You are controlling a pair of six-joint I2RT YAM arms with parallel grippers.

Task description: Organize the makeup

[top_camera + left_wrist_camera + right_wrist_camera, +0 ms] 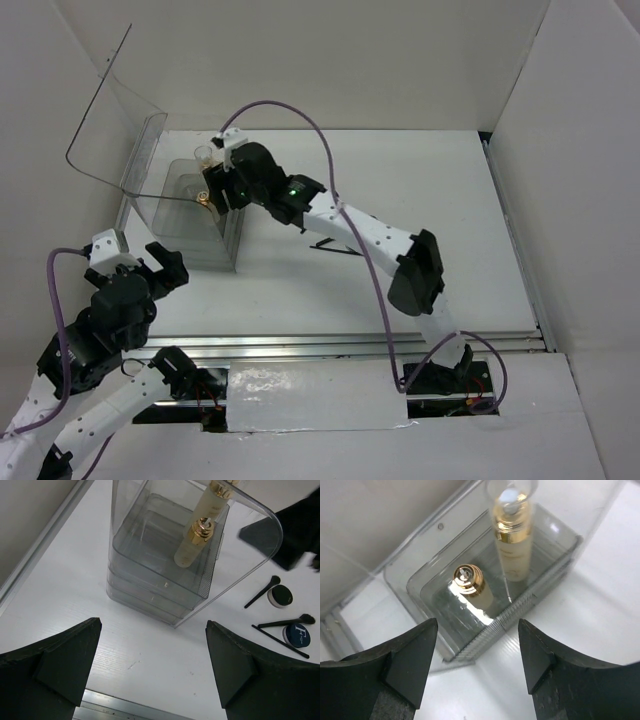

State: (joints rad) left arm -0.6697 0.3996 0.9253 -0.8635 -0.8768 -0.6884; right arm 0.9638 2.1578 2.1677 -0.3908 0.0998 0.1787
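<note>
Just ahead of the right gripper [476,640], whose fingers [407,662] are matte black, the tall bottle [514,555] is pale yellow with a gold collar and a clear cap. The short bottle [468,580] is pale yellow with a shiny gold cap. The organizer box [517,612] is smoky grey-clear. Right of the left gripper [153,627], on the white table [60,580], lie thin black brushes [262,592], a black compact [280,596] with a pale rim, and a dark blue compact [296,635] with white lettering.

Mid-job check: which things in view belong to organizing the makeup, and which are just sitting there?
Makeup: tall clear pale-yellow bottle and short pale-yellow gold-capped bottle, both inside the big clear plastic box; round black compact, round dark blue compact and thin black brushes, loose on the white table.
Not makeup: that box; the table.
</note>
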